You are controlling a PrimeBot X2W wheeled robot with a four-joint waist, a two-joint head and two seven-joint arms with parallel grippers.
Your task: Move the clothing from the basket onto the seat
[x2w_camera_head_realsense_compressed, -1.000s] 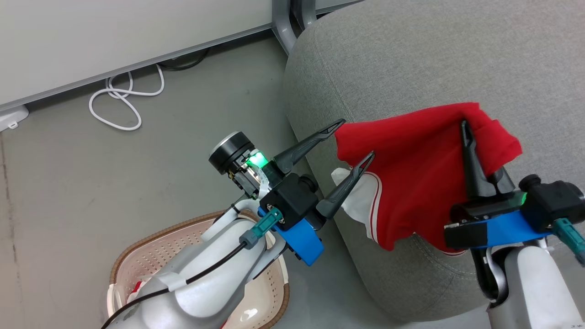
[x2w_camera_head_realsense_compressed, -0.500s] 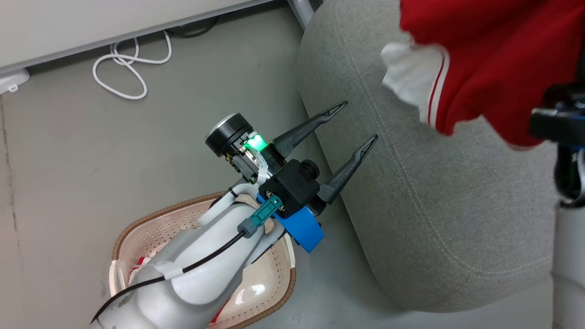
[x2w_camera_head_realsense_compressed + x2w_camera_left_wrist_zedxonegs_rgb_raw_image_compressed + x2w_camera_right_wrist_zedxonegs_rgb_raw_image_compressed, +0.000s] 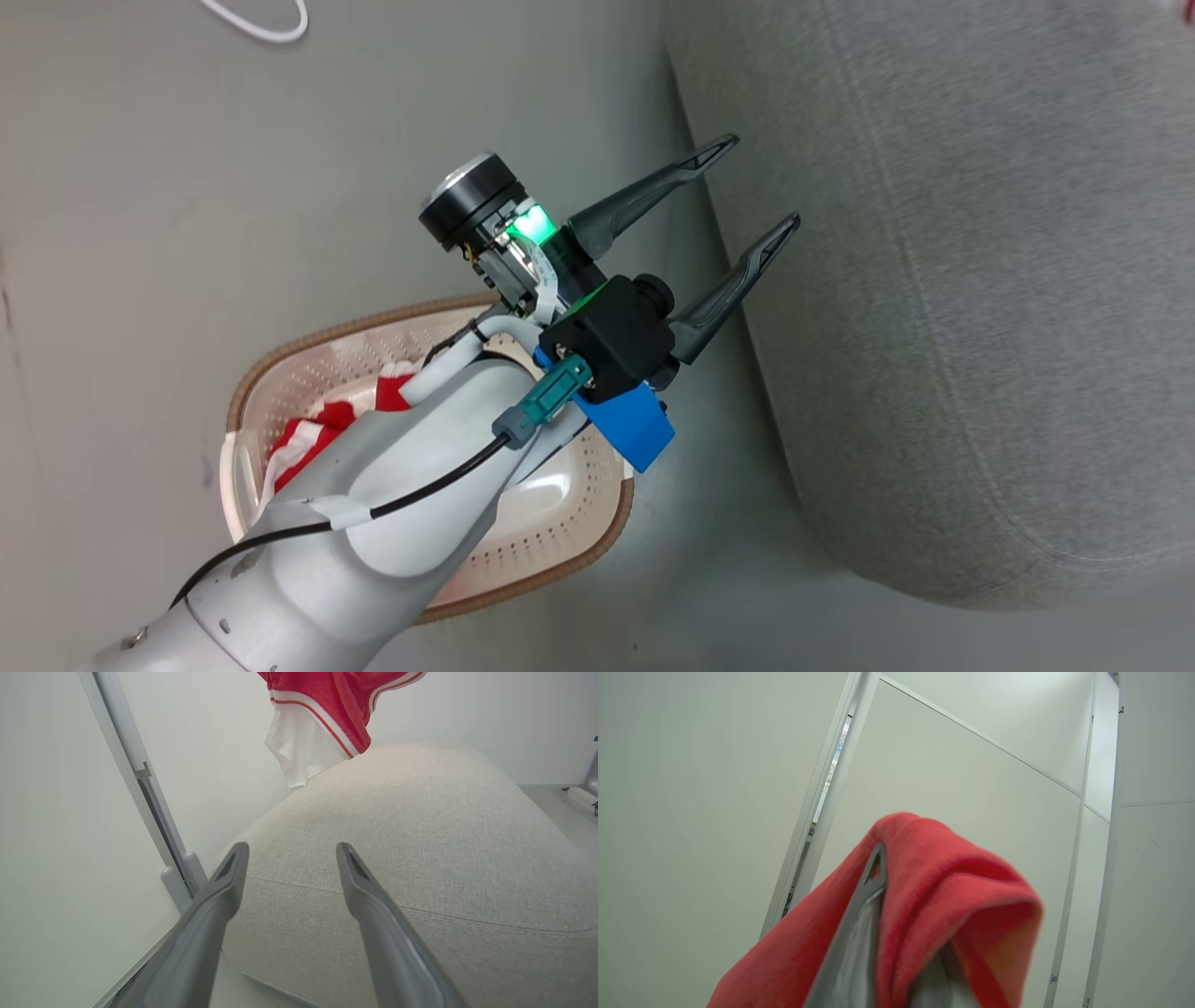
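Right now my left end effector (image 3: 761,181) hovers just beside the seat (image 3: 980,327), over the floor (image 3: 233,187). Its two dark fingers are spread wide with nothing between them, and their tips point at the seat's rounded edge. From the left wrist view those fingers frame the seat's stitched seam.

One red garment (image 3: 327,704) hangs above the seat's far end, its white stripe trim and white lining dangling lowest. I cannot tell whether that lowest corner brushes the upholstery. My right end effector (image 3: 889,882) is clamped on this garment: in the right wrist view the fingers sit together with the red fabric folded over them, one finger showing and the other mostly wrapped in cloth. Behind it is a pale wall panel (image 3: 971,765).

The basket (image 3: 579,551) stands on the floor near the seat, apart from it, partly under my left forearm. A second red-and-white garment (image 3: 317,434) lies crumpled inside it, against the wall of the basket farthest from the seat. A loop of white cable (image 3: 271,23) lies on the floor well away from the seat.
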